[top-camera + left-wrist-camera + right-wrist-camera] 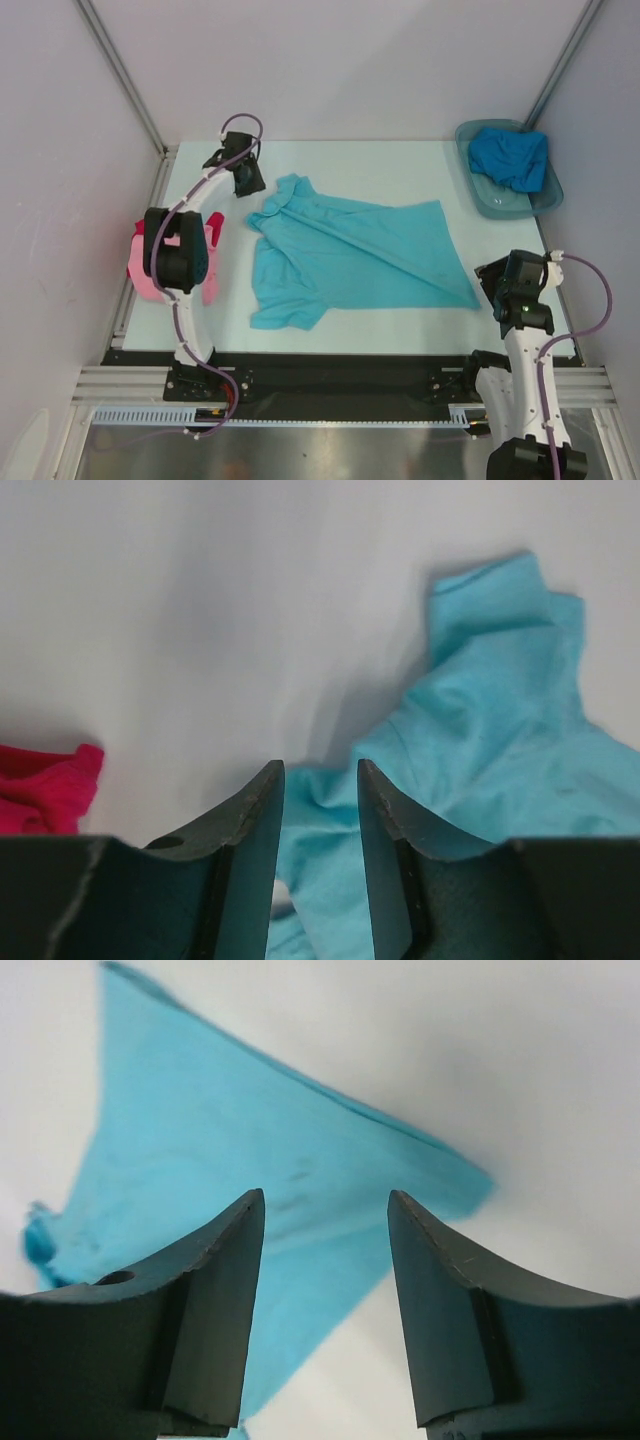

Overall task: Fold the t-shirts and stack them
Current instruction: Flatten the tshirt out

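A turquoise t-shirt (350,260) lies spread and wrinkled across the middle of the table. My left gripper (250,186) hovers at its far left corner; in the left wrist view the gripper (320,780) is open with turquoise cloth (480,730) seen between and below the fingers. My right gripper (490,288) is at the shirt's near right corner; in the right wrist view it (325,1210) is open above that corner of the shirt (250,1160). A pink shirt (145,282) and a red shirt (140,232) lie folded at the left, partly under the left arm. A deeper blue shirt (510,158) lies in the tub.
The grey translucent tub (492,205) stands at the back right corner. White walls enclose the table on three sides. The red shirt's edge (45,785) shows at the left of the left wrist view.
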